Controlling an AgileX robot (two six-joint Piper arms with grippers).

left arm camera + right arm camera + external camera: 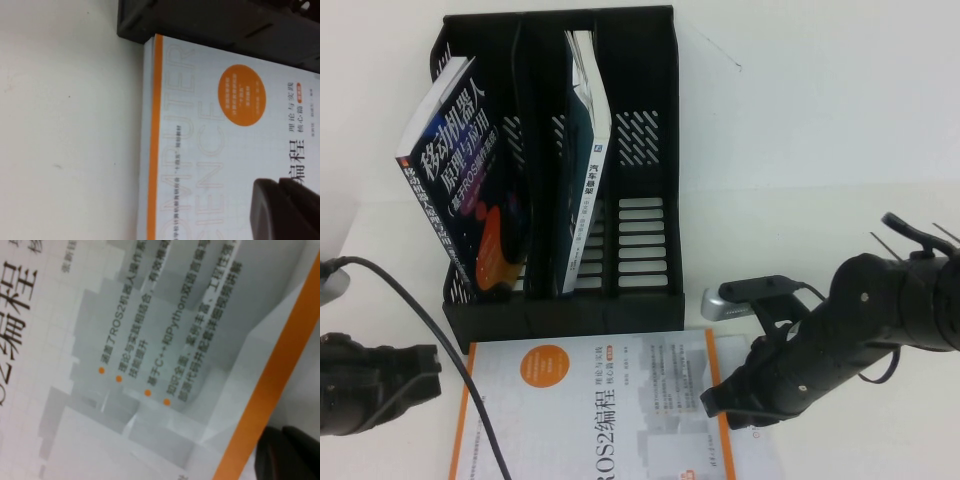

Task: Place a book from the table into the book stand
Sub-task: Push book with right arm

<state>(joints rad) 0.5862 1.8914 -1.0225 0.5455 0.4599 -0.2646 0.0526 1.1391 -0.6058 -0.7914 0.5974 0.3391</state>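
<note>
A white book with orange edges (610, 410) lies flat on the table (820, 150), nearest the robot, its far edge just in front of the black book stand (650, 290). An orange circle and large Chinese lettering show on its cover.

The right gripper (735, 405) is low over the book's right orange edge, the dark arm reaching in from the right. Its fingers are shut and hold nothing; the right wrist view shows only the cover text, the orange strip and a dark finger tip (290, 452) at the corner.

The left gripper (425, 370) sits to the left of the book, near its left edge, well above the table. It is shut on nothing too; one dark finger (280, 210) shows over the cover in the left wrist view. A black cable (430, 320) curves across the table beside it.

Beyond the book, the stand holds two volumes: a dark blue book (470, 190) leaning in the left slot and a thin teal book (585, 150) leaning in the middle slot. The right slot holds no book.
</note>
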